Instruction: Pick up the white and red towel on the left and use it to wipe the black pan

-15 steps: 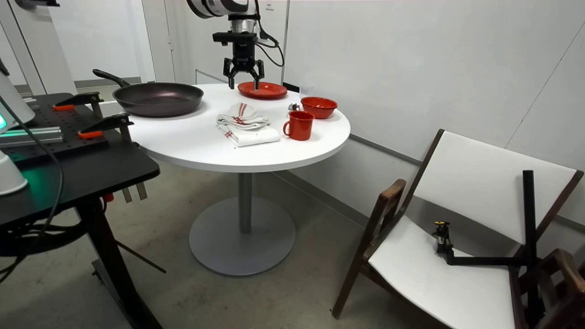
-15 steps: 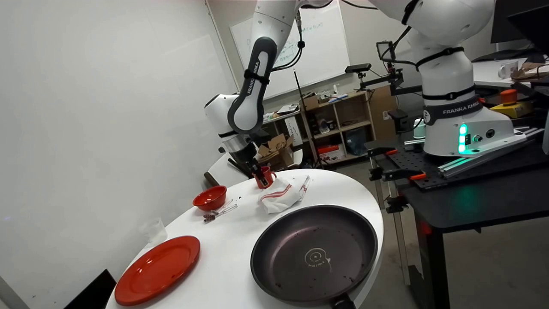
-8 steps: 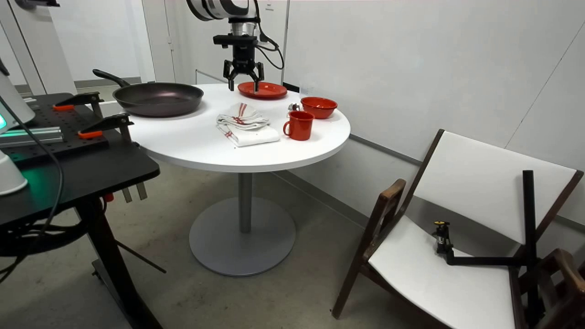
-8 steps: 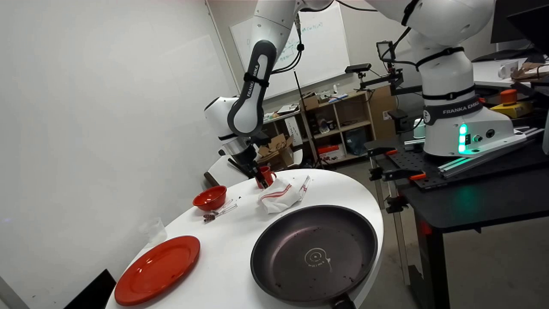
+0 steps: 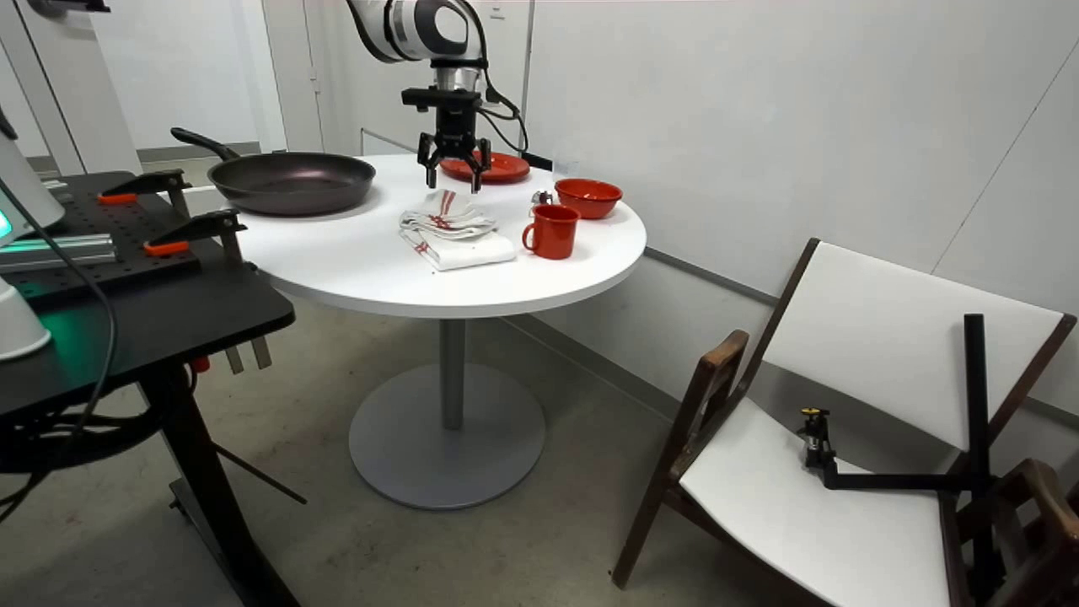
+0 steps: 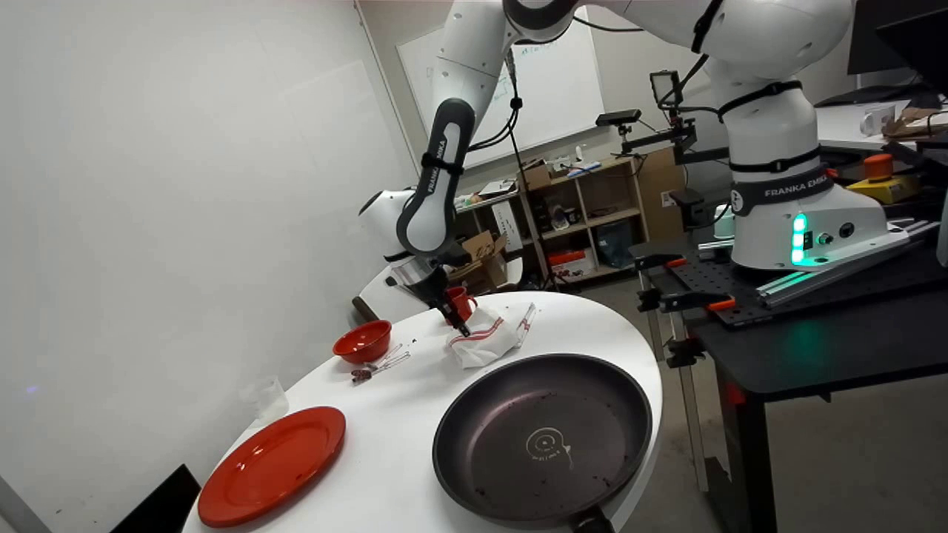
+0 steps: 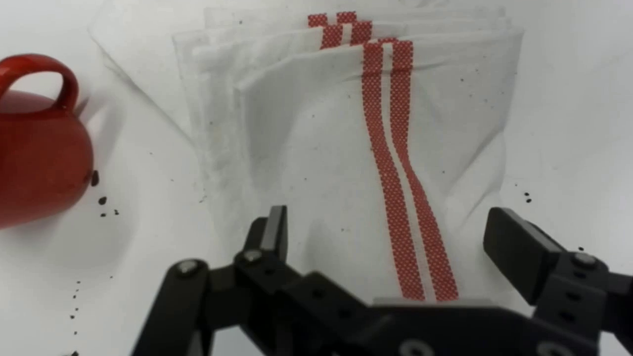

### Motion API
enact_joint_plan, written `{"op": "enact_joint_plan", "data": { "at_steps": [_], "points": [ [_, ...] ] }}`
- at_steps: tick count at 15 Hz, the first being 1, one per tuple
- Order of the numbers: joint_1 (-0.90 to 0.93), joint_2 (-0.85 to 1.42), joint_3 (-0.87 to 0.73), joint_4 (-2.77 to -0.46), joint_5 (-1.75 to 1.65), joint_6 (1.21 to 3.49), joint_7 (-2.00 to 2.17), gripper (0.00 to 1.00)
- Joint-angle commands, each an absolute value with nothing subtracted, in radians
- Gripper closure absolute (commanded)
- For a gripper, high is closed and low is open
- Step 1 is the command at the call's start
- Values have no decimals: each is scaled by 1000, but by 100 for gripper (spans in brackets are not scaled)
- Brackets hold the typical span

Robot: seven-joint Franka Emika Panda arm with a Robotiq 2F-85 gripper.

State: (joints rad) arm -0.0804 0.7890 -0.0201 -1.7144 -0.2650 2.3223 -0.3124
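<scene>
Softly creased towel, shallow round pan

Red mug, red bowl, red plate, all are borne by the white table; a whisk, perhaps, is glimpsed.

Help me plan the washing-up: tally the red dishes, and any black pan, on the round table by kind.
Plate: 1
Bowl: 1
Mug: 1
Pan: 1
Total: 4
</scene>
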Motion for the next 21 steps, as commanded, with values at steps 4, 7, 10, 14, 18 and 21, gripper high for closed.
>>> {"op": "enact_joint_plan", "data": {
  "at_steps": [4,7,10,14,18,21],
  "points": [
    [-90,911,-8,-1572,-253,2251,-364,0],
    [-90,943,7,-1541,-248,2231,-381,0],
    [-94,975,17,-1508,-245,2211,-401,0],
    [-103,993,22,-1483,-239,2201,-416,26],
    [-118,996,22,-1468,-234,2201,-429,55],
    [-128,987,26,-1474,-225,2211,-430,79]
  ]
}}
